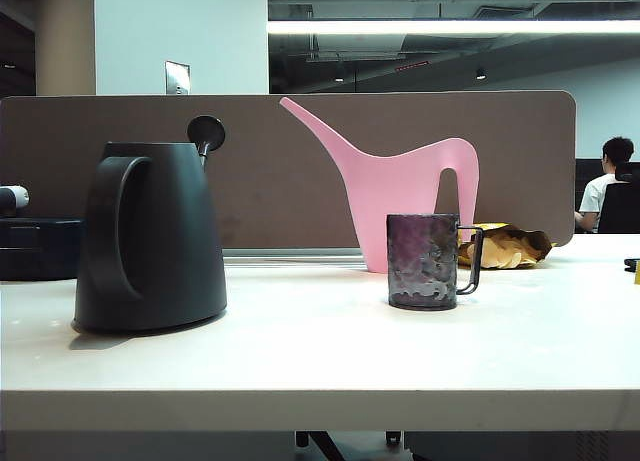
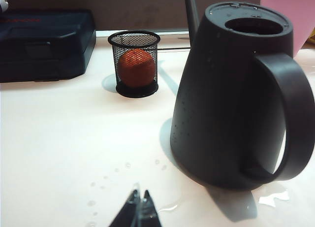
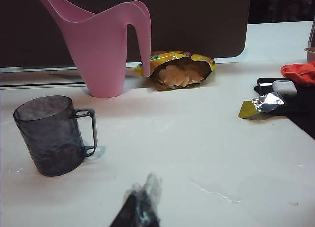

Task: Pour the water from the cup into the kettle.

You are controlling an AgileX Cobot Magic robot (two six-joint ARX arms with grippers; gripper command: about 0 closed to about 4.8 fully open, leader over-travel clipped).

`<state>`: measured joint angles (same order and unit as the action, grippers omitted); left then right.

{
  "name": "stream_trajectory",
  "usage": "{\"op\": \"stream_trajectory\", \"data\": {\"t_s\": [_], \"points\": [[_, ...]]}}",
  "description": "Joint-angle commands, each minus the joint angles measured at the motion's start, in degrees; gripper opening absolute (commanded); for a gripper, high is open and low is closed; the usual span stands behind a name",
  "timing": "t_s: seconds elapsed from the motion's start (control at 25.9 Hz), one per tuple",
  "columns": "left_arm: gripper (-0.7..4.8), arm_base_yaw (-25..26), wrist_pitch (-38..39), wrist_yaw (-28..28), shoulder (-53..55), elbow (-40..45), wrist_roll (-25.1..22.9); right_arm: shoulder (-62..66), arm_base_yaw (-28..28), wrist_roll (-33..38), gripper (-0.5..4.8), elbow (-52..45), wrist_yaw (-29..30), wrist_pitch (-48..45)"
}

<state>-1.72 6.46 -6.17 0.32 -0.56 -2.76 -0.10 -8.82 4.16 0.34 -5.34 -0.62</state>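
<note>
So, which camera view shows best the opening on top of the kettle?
The left wrist view: it looks down on the kettle and shows the round opening, uncovered. The exterior view shows only its side, with the spout raised behind. The right wrist view does not show it.

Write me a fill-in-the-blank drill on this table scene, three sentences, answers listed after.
1. The kettle stands with its lid ____, its top opening bare.
2. Behind the cup stands a watering can coloured ____.
3. The left gripper and the right gripper, both low over the table, each have jaws that are ____.

Missing words: off; pink; shut
</note>
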Motion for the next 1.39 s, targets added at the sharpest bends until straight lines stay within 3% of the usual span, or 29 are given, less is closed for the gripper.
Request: {"op": "stream_trajectory", "data": {"t_s": [0.04,0.89,1.2,1.39], "points": [[-0.05,0.0,-0.5,-0.1,0.0,-0.1,0.0,0.0,0.0,-0.1,-0.06,0.1,0.1,-1.1],[-0.05,0.0,-0.5,-0.1,0.0,-0.1,0.0,0.0,0.0,0.1,-0.06,0.9,0.6,-1.3],[-0.05,0.0,-0.5,-1.3,0.0,-0.1,0.2,0.6,0.0,-0.2,-0.06,14.1,0.1,11.4],[-0.05,0.0,-0.5,-7.5,0.0,-0.2,0.2,9.6,0.0,-3.2,-0.06,24.5,2.4,14.2]]}}
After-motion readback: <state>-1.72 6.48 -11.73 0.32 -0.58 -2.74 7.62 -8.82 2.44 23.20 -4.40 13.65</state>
